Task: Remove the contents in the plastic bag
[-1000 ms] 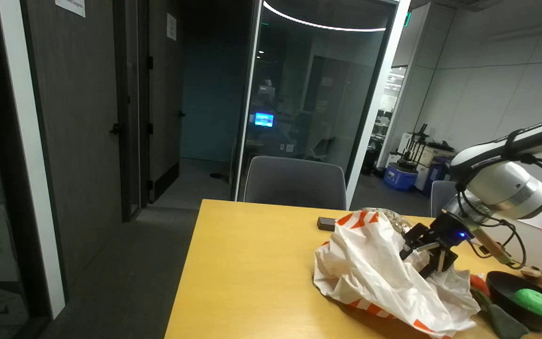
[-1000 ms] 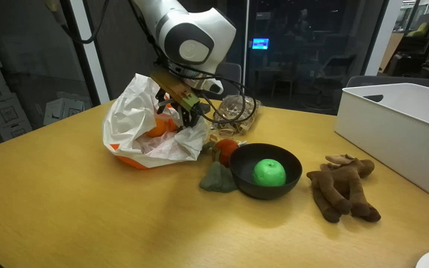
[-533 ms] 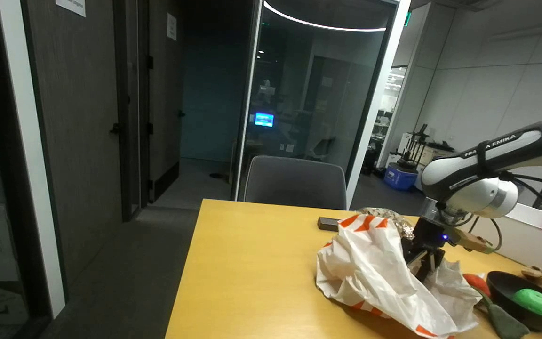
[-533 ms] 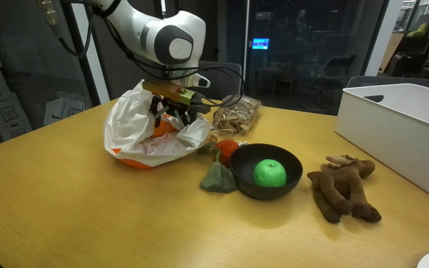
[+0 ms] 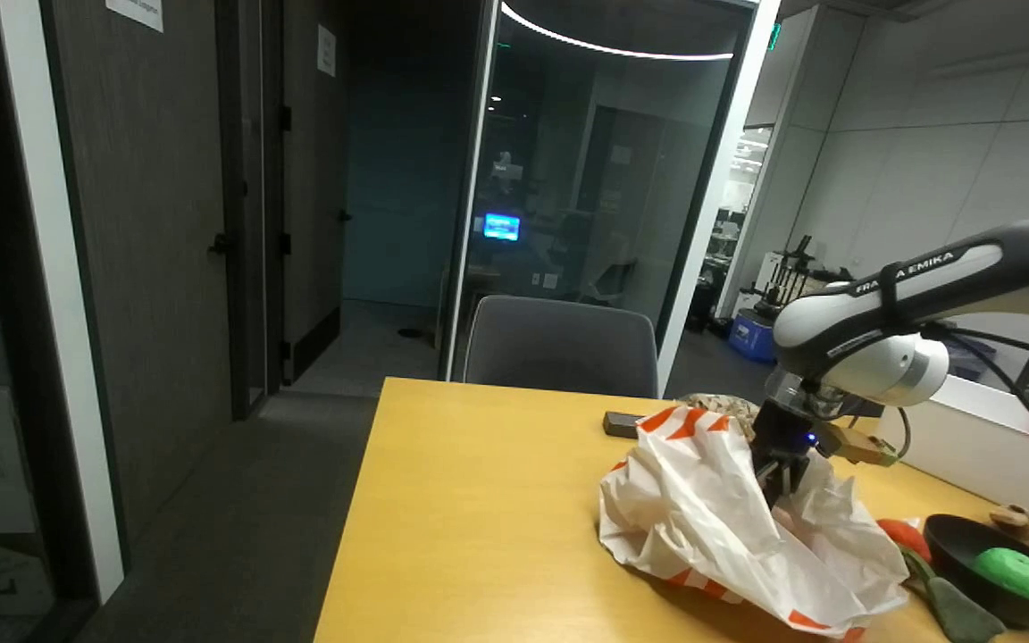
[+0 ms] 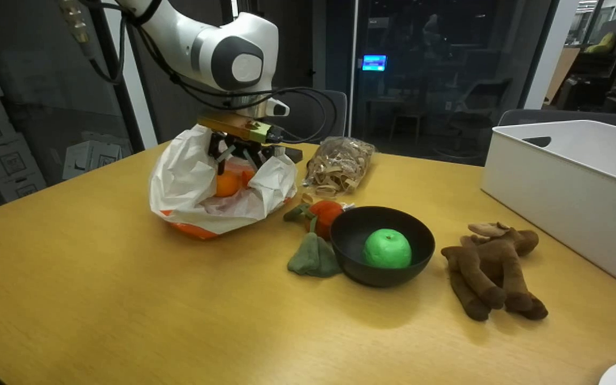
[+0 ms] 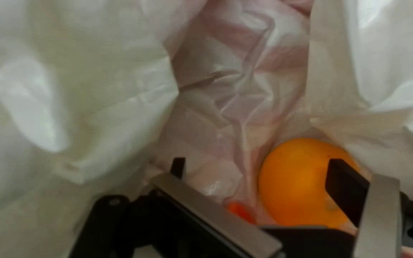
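Arm [image 6: 209, 51] and gripper [image 6: 239, 168] shift leftward in both exterior views over the last second, the gripper now more upright; the right edge of the plastic bag [image 6: 177, 176] rides up slightly. Left to right: plastic bag leftmost on the table [image 6: 126, 299], wrinkled, mouth gaping. Inside it, an orange ball [image 6: 227, 185], then a small red-orange piece [image 6: 247, 177] just beside, mostly hidden. Gripper reaches into the mouth above both; jaws stand wide apart, nothing held. Wrist view: one jaw overlaps the ball's edge; contact cannot be told. Right of the bag, outside: transparent packet [image 6: 340, 166], black bowl [image 6: 375, 276] with green fruit [image 6: 387, 248], brown plush animal [image 6: 492, 262], white bin [image 6: 559, 203]. Reading: the shift brings the jaws over the contents, so the step in hand is probably a reach for the ball. Task unfinished, at least two items inside. An off-centre jaw may pinch the bag instead.
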Robot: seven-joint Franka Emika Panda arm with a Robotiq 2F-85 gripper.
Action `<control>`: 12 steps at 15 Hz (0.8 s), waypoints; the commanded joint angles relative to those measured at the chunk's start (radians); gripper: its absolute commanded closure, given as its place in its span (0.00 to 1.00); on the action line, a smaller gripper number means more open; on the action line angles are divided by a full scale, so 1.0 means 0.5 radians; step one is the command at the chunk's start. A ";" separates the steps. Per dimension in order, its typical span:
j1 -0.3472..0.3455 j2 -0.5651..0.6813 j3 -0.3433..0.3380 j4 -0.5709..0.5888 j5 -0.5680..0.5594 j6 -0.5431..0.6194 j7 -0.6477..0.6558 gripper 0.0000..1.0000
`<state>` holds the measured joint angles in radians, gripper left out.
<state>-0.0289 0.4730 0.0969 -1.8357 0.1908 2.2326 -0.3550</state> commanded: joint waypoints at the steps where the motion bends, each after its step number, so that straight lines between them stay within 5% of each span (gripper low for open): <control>1: 0.049 0.066 -0.044 0.052 -0.207 0.254 0.038 0.00; 12: -0.037 0.290 -0.021 0.148 -0.449 0.648 -0.063 0.00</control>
<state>-0.0278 0.5883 0.0662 -1.7964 -0.0201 2.5060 -0.3458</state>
